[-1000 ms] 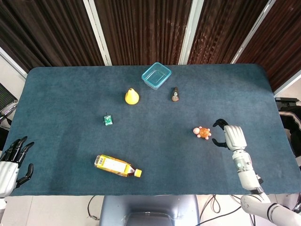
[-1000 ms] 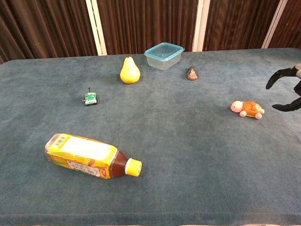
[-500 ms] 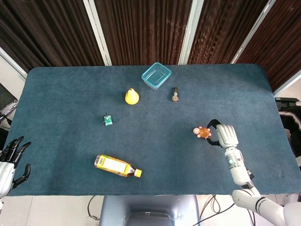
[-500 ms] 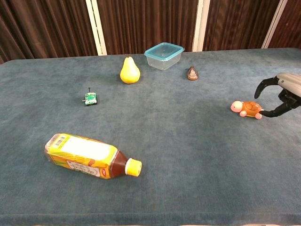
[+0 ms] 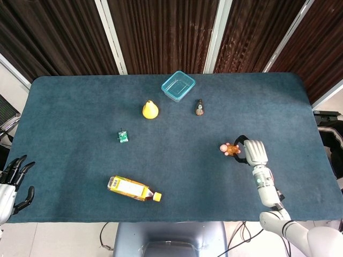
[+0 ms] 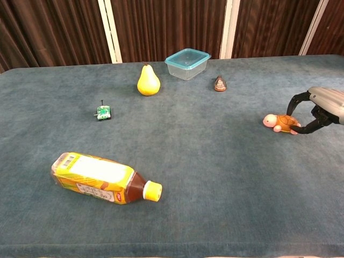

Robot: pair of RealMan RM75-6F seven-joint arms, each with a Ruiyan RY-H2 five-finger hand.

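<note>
We see the right hand (image 6: pixel 321 109) low over the right side of the tabletop (image 5: pixel 69 101), its curved fingers (image 6: pixel 296 99) arched around the toy turtle (image 6: pixel 280 122), which lies on the cloth (whether they actually grip it we cannot tell). The left hand (image 5: pixel 12 184) hangs off the tabletop's near left edge, fingers spread and holding nothing, well apart from the lying bottle (image 5: pixel 134 188).

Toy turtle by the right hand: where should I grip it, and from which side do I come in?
Grip the toy turtle across its domed shell, one finger on each flank. Come from the table's right edge, where the right hand already is, fingers curved around the tail end. The head points away from the hand, and the shell is the widest, firmest part; the legs look too small to pinch.
</note>
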